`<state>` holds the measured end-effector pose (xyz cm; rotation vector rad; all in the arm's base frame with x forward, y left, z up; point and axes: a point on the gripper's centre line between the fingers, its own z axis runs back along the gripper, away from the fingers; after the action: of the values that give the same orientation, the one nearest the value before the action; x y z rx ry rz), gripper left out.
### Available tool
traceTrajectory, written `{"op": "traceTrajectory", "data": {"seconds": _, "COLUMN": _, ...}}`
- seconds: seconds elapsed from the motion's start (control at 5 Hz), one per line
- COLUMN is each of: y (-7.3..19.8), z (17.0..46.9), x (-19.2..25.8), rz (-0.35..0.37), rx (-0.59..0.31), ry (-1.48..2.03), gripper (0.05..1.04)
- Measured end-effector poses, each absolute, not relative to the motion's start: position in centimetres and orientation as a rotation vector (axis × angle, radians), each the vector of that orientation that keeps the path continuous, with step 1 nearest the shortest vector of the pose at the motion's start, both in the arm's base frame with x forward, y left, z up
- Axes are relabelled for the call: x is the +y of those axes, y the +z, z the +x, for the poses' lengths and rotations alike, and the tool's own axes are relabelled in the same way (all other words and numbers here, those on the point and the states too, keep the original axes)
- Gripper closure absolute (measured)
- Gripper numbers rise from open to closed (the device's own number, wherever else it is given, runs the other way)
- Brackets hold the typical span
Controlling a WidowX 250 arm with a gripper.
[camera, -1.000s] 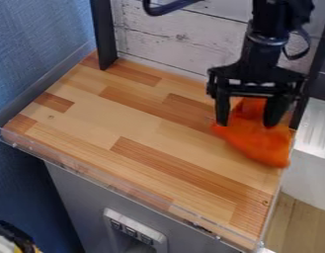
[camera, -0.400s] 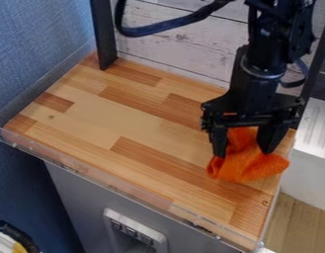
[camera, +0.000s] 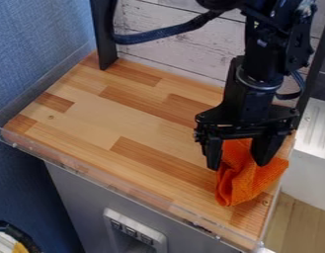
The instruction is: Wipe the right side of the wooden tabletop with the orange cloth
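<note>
The work surface (camera: 132,123) is formed of wood strips in pale and reddish-brown tones, with straight grain running along each strip. Its front edge is bordered by a low, transparent rim (camera: 92,177). The rear is closed by a backboard (camera: 171,52) of whitewashed planks, marked by dark seams and a weathered grain. A flat-sided black post (camera: 104,37) is positioned at the rear left corner, and a blue wall (camera: 32,44) with a fine woven texture is located beyond the left side. A smooth grey cabinet front (camera: 75,192) is seen below.

The orange cloth (camera: 242,185) is located at the right side of the work surface, toward the front corner. It is soft and matte, with a nubby, towel-like texture. It is bunched into an irregular shape, creased lengthwise, with a narrow fold at its lower left and a corner spread to the right.

The black gripper (camera: 238,164) is directed downward over the cloth. Its two rigid fingers are set wide apart, and part of the cloth is seen between them.
</note>
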<state>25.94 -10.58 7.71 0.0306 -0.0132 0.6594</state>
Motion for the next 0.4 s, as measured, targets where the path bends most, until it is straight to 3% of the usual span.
{"op": "traceTrajectory", "data": {"seconds": 0.4, "y": 7.69, "z": 25.09, "x": -10.71, "rz": 0.029, "rx": 0.02, "ry": 0.663, "gripper": 0.085}}
